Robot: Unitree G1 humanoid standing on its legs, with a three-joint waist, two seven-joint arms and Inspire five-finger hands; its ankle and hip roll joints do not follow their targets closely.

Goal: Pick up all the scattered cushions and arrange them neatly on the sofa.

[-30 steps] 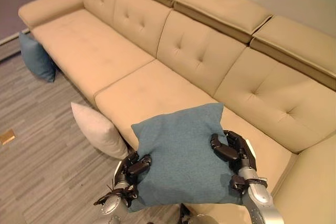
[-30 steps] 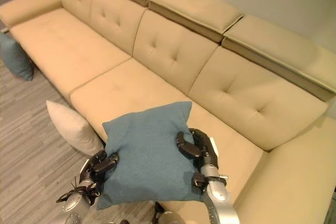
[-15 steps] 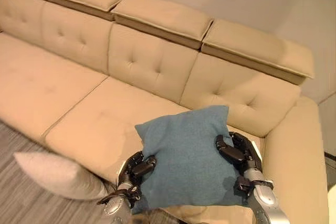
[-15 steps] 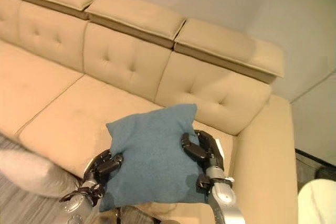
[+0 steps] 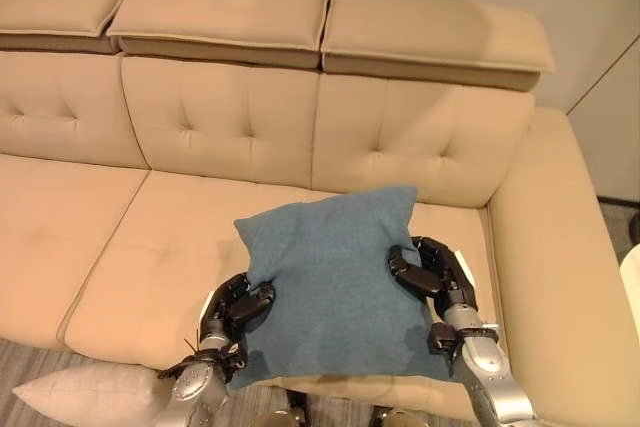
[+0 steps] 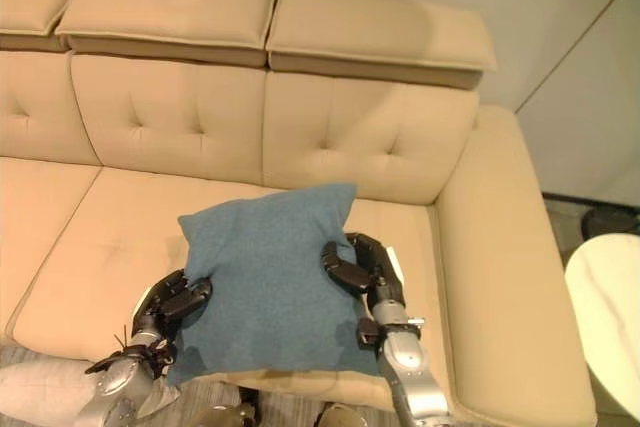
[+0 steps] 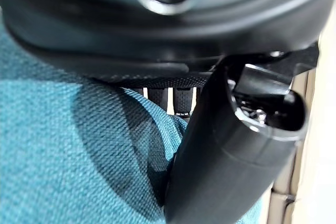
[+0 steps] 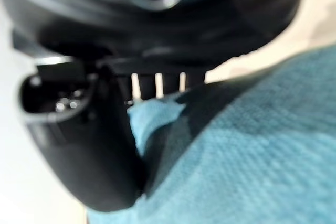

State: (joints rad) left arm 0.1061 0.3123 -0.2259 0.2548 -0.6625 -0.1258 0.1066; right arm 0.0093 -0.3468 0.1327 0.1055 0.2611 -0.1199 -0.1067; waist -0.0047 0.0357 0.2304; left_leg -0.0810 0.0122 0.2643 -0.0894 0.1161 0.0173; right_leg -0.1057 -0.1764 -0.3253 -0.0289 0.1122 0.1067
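The left hand and right hand are each curling fingers and thumb around opposite edges of a blue cushion, carrying it flat above the near right seat of the beige sofa; with only the soft edges pinched, one side risks slipping and dropping toward the white cushion lying on the floor at near left

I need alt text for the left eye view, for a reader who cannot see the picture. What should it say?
Two dark robot hands, the left robot hand and the right robot hand, grip the opposite edges of a square blue fabric cushion above the seat of a beige tufted leather sofa. A white fabric cushion lies on the grey wooden floor at the lower left.
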